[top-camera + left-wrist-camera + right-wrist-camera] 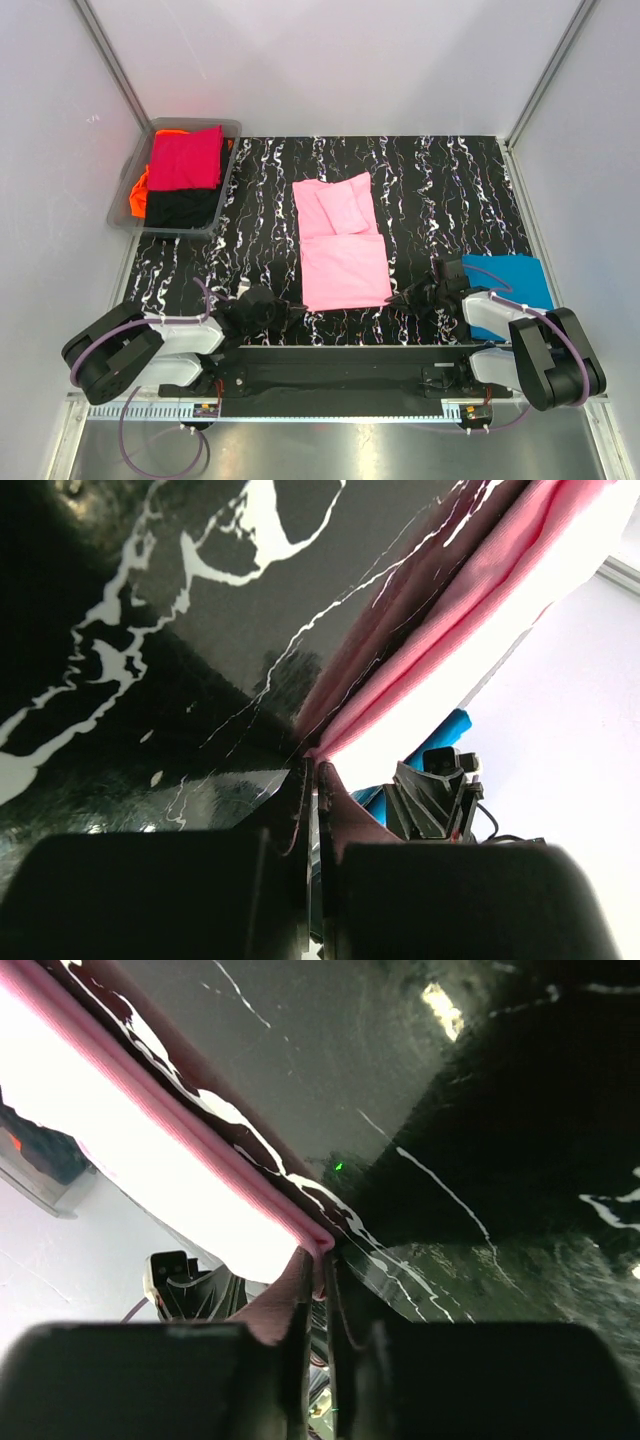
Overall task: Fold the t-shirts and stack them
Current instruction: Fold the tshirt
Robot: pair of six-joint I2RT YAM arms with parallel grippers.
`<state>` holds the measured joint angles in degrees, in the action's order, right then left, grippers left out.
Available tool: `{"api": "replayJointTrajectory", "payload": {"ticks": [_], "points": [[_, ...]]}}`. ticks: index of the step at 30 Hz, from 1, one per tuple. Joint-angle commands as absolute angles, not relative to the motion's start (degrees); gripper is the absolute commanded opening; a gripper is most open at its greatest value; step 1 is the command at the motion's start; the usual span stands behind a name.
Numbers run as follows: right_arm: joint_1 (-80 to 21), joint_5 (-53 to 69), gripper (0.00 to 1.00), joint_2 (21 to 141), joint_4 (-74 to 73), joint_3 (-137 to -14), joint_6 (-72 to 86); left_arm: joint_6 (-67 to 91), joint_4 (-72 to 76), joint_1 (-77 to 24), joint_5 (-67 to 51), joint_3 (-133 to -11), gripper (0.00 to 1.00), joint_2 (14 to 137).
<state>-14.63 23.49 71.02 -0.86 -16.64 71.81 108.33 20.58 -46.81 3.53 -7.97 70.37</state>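
At the far left a grey bin point(125, 205) holds a crimson t-shirt point(187, 158) on top, with an orange t-shirt point(138, 195) and a black t-shirt point(182, 207) beside and below it. None of these is being handled.

The left tool point(288, 312) lies low on the black marbled surface point(440, 190) at the near left corner of the light pink t-shirt point(340, 260). In the left wrist view its fingers are pressed together with the pink hem caught at their tips, so it is grasping that corner.

The pink shirt lies flat in the middle of the surface. It forms a long narrow strip, with its sleeves turned in over the far half.

The right tool point(400, 298) mirrors the left at the near right corner. Its wrist view shows the fingers clenched on the pink edge.

The bright blue t-shirt point(505, 280) lies at the right edge of the surface, partly under the right arm, and looks to be folded.

The step in hand appears to be the crosswise fold of the pink shirt. The next move calls for both tools to lift the near hem together and carry it away from the bases, level and at one pace. They should lay it on the far edge so the halves line up without skewing. After that comes stacking it with the blue shirt.
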Motion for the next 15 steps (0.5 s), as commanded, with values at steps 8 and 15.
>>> {"api": "replayJointTrajectory", "payload": {"ticks": [8, 15], "points": [[-15.6, 22.4, 0.00, 64.2, -10.3, -14.9, 68.6, 103.1, 5.8, -47.0, 3.3, -8.2, 0.00, 58.4], [-20.2, 20.6, 0.00, 49.6, -23.6, -15.5, 70.3, 104.2, -7.8, -49.4, 4.0, -6.1, 0.00, 40.4]]}}
